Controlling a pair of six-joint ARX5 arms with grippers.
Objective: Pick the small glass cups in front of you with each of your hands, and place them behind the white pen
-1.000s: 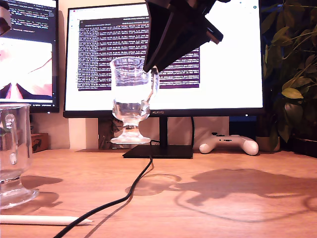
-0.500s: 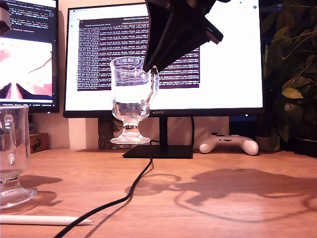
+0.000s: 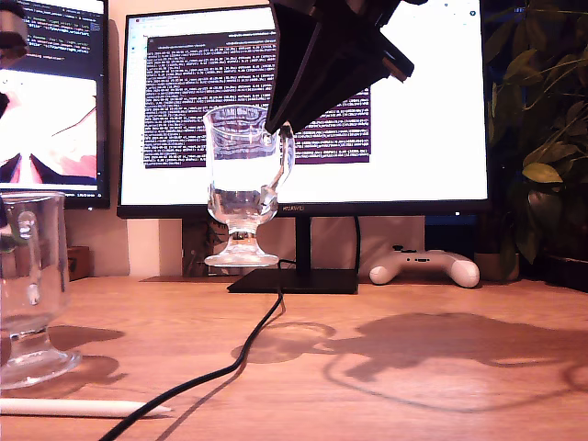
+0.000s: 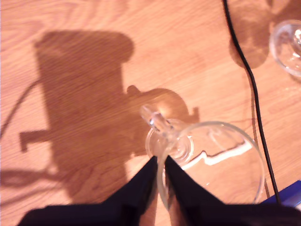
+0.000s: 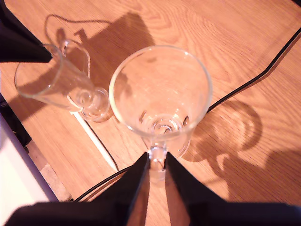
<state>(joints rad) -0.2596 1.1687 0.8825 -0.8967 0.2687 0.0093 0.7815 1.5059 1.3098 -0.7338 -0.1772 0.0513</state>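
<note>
Meanwhile, my first claw (image 4: 160, 172) pinched one small glass cup (image 3: 241, 175) by its rim, aloft. My second claw (image 5: 156, 162) clamped the other cup (image 5: 160, 94) by its handle, just beyond the white pen (image 3: 83, 407). Lowering both level, clear of the black cable (image 3: 248, 344), seemed wisest.

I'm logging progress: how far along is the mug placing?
Done: both mugs are gripped. In hand: my first gripper holds the low glass mug near the table, by the white pen; my second gripper holds the raised glass mug well above it. Left: set both down behind the pen and release.
</note>
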